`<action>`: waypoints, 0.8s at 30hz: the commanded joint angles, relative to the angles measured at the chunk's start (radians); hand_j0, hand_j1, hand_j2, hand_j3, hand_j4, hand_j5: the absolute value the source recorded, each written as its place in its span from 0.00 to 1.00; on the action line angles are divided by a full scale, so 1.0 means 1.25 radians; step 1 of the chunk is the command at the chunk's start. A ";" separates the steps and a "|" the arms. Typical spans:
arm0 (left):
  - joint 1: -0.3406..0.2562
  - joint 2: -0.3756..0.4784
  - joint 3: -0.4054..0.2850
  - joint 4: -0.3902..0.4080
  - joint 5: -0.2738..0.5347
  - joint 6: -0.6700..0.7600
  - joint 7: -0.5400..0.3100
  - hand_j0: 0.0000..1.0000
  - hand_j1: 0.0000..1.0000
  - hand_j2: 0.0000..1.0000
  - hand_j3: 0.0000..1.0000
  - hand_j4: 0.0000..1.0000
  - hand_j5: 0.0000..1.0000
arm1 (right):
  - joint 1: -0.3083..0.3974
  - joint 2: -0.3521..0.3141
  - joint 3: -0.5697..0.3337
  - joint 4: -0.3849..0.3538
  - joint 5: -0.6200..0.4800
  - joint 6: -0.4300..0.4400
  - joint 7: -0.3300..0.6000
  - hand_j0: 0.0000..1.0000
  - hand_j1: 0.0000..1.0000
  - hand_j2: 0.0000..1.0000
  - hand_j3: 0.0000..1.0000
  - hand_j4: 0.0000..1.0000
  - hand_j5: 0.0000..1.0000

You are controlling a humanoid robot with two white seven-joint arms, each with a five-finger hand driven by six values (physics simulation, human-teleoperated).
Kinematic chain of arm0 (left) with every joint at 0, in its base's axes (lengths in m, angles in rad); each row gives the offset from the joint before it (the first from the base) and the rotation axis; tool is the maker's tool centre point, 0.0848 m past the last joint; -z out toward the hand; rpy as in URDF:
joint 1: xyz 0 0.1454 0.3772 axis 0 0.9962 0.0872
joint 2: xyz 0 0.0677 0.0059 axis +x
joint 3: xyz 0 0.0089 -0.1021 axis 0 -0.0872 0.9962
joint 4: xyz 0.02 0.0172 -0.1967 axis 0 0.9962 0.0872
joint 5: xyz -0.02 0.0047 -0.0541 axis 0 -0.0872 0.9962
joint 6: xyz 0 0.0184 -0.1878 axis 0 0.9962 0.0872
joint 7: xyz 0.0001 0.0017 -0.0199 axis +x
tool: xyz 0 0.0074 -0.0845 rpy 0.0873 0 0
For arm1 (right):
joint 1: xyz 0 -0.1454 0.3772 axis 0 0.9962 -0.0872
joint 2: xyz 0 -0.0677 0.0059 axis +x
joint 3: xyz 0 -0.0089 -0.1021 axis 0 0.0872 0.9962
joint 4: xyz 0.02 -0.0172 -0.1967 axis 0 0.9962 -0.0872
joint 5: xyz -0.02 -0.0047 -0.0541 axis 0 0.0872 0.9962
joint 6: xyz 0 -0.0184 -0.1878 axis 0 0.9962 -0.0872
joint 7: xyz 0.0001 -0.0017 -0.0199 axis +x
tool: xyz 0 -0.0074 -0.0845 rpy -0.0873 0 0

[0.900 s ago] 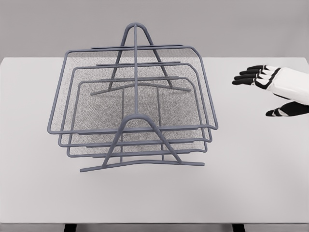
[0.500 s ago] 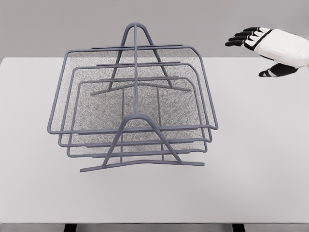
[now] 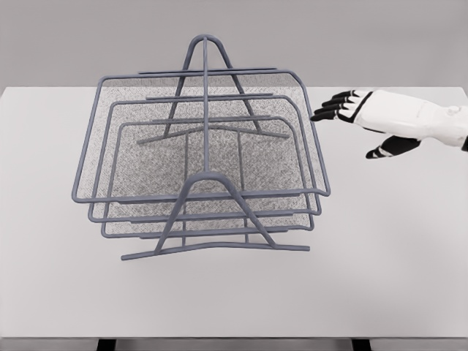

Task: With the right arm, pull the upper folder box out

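1. Three grey wire-mesh trays sit stacked in a dark grey wire rack (image 3: 206, 191) toward the left half of the white bench (image 3: 380, 278), with the rack's base nearer the front edge.
2. The upper folder box (image 3: 289, 74), the topmost and widest mesh tray, sits fully inside the rack; its right rear corner points at the bench's right rear area.
3. The right robot hand (image 3: 365, 117), white with black fingertips, hovers just beside that tray's right rim, not touching it as far as can be seen.
4. Its fingers (image 3: 333, 107) are spread and extended toward the rim, thumb hanging below, holding nothing.
5. The left robot hand does not appear in the head view.
6. Risk, as I judge it: closing on the sloped side wire rather than a firm edge could let the fingers slide off the thin rim.
7. Another risk: a sideways push from this angle might shove the whole light rack across the bench rather than freeing the tray.
8. Hooking a lower tray's rim by mistake is also possible, since the rims lie close together.
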 commanded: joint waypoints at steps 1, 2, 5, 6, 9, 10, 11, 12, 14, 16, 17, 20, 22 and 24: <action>0.000 0.000 -0.001 0.001 0.000 0.000 0.000 1.00 1.00 1.00 1.00 1.00 1.00 | 0.000 0.013 0.017 0.000 -0.002 0.002 0.000 1.00 1.00 1.00 1.00 1.00 1.00; 0.000 0.000 0.000 0.001 0.000 0.000 0.000 1.00 1.00 1.00 1.00 1.00 1.00 | -0.007 0.015 0.018 0.002 -0.001 0.002 0.000 1.00 1.00 1.00 1.00 1.00 1.00; 0.000 0.000 0.000 0.000 0.000 0.000 0.000 1.00 1.00 1.00 1.00 1.00 1.00 | -0.052 0.035 0.045 0.008 -0.002 0.002 0.000 1.00 1.00 1.00 1.00 1.00 1.00; 0.000 0.000 0.000 0.001 0.000 0.000 0.000 1.00 1.00 1.00 1.00 1.00 1.00 | -0.054 0.045 0.047 0.008 -0.002 0.002 0.000 1.00 1.00 1.00 1.00 1.00 1.00; 0.000 0.000 0.000 0.000 0.000 0.000 0.000 1.00 1.00 1.00 1.00 1.00 1.00 | -0.055 0.061 0.076 0.013 0.001 0.002 0.000 1.00 1.00 1.00 1.00 1.00 1.00; 0.000 0.000 0.000 0.000 0.001 0.000 0.000 1.00 1.00 1.00 1.00 1.00 1.00 | -0.055 0.062 0.081 0.016 0.002 0.002 0.001 1.00 1.00 1.00 1.00 1.00 1.00; 0.000 0.000 0.000 0.000 0.000 0.000 0.000 1.00 1.00 1.00 1.00 1.00 1.00 | -0.055 0.061 0.086 0.019 0.003 0.002 0.001 1.00 1.00 1.00 1.00 1.00 1.00; 0.000 0.000 0.000 0.001 0.000 0.000 0.000 1.00 1.00 1.00 1.00 1.00 1.00 | -0.054 0.061 0.092 0.027 0.003 0.002 0.001 1.00 1.00 1.00 1.00 1.00 1.00; 0.000 0.000 0.000 0.000 0.000 0.000 0.000 1.00 1.00 1.00 1.00 1.00 1.00 | -0.054 0.054 0.096 0.029 0.004 0.002 0.001 1.00 1.00 1.00 1.00 1.00 1.00; 0.000 0.000 0.000 0.001 0.000 0.000 0.000 1.00 1.00 1.00 1.00 1.00 1.00 | -0.053 0.050 0.097 0.029 0.004 0.002 0.001 1.00 1.00 1.00 1.00 1.00 1.00; 0.000 0.000 0.000 0.000 0.000 0.000 0.000 1.00 1.00 1.00 1.00 1.00 1.00 | -0.053 0.048 0.097 0.027 0.004 0.002 0.001 1.00 1.00 1.00 1.00 1.00 1.00; 0.000 0.000 0.000 0.000 0.000 0.000 0.000 1.00 1.00 1.00 1.00 1.00 1.00 | -0.052 0.033 0.097 0.027 0.004 0.002 0.001 1.00 1.00 1.00 1.00 1.00 1.00; 0.000 0.000 0.000 0.000 0.000 0.000 0.000 1.00 1.00 1.00 1.00 1.00 1.00 | -0.052 0.012 0.096 0.026 0.004 0.002 0.001 1.00 1.00 1.00 1.00 1.00 1.00; 0.000 0.000 0.000 0.000 0.000 0.000 0.000 1.00 1.00 1.00 1.00 1.00 1.00 | -0.050 0.005 0.094 0.027 0.003 0.002 0.001 1.00 1.00 1.00 1.00 1.00 1.00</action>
